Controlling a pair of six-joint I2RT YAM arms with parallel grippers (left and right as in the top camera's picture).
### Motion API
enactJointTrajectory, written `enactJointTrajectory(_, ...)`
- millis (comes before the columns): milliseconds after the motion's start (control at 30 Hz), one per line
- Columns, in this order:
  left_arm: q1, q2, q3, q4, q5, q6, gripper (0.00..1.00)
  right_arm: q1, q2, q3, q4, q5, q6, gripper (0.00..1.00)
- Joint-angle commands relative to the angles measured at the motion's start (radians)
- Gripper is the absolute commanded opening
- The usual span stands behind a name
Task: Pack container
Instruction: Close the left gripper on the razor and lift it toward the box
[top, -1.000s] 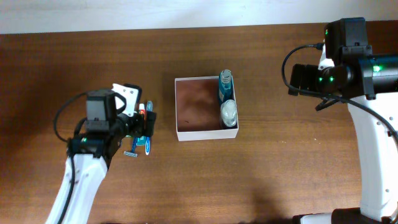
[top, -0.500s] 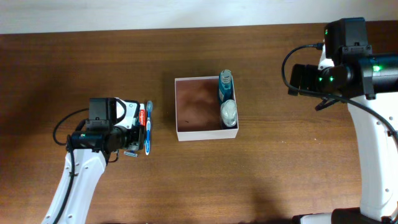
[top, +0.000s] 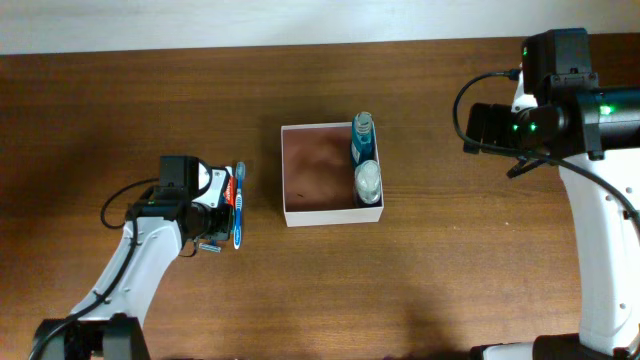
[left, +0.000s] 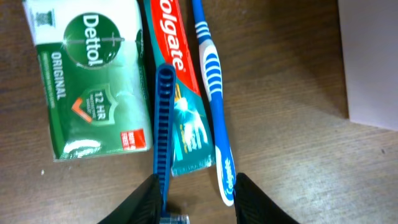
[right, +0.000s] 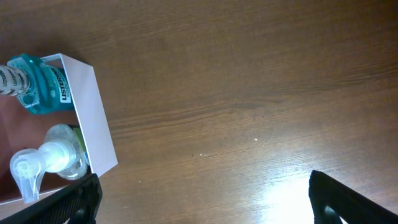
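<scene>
The container (top: 284, 175), a white-walled box with a reddish-brown floor, holds a blue mouthwash bottle (top: 362, 139) and a clear pump bottle (top: 368, 181) along its right wall. Left of it on the table lie a Dettol soap (left: 93, 81), a Colgate toothpaste tube (left: 180, 87), a blue toothbrush (left: 214, 99) and a blue razor (left: 163, 130). My left gripper (left: 198, 186) is low over their near ends, jaws narrowed, one finger against the razor handle and the other short of the toothbrush end. My right gripper (right: 202, 202) hangs wide open over bare table, right of the container wall (right: 93, 118).
The four toiletries lie side by side, close together, a short way left of the container wall (left: 373, 62). A pale wall edge runs along the table's far side (top: 300, 22). The right arm (top: 560, 110) stands at the far right.
My left gripper has dropped down over the toiletries and its jaws have narrowed from wide open over the razor. The right arm has not moved.
</scene>
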Motion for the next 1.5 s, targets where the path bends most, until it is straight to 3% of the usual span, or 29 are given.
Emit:
enactJointTrajectory(0,0.024,0.028,-0.007,0.01,-0.029,-0.003,0.38,-0.007,-0.013,0.009,0.003,0.016,0.004,0.98)
enactJointTrajectory(600,0.043,0.187,-0.007,0.061,-0.026,-0.003,0.31,-0.007,-0.013,0.009,0.003,0.016,0.004,0.98)
enactJointTrajectory(700,0.043,0.187,-0.006,0.064,-0.026,-0.003,0.21,-0.007,-0.013,0.009,0.003,0.016,0.004,0.98)
enactJointTrajectory(933,0.043,0.185,-0.004,0.062,-0.026,-0.003,0.14,-0.007,-0.013,0.009,0.003,0.016,0.004,0.98)
enactJointTrajectory(1000,0.043,0.171,0.0,0.055,-0.026,-0.003,0.09,-0.007,-0.013,0.009,0.003,0.016,0.004,0.98)
enactJointTrajectory(1467,0.037,-0.13,0.018,0.024,0.021,-0.09,0.04,-0.007,-0.013,0.009,0.003,0.016,0.004,0.98)
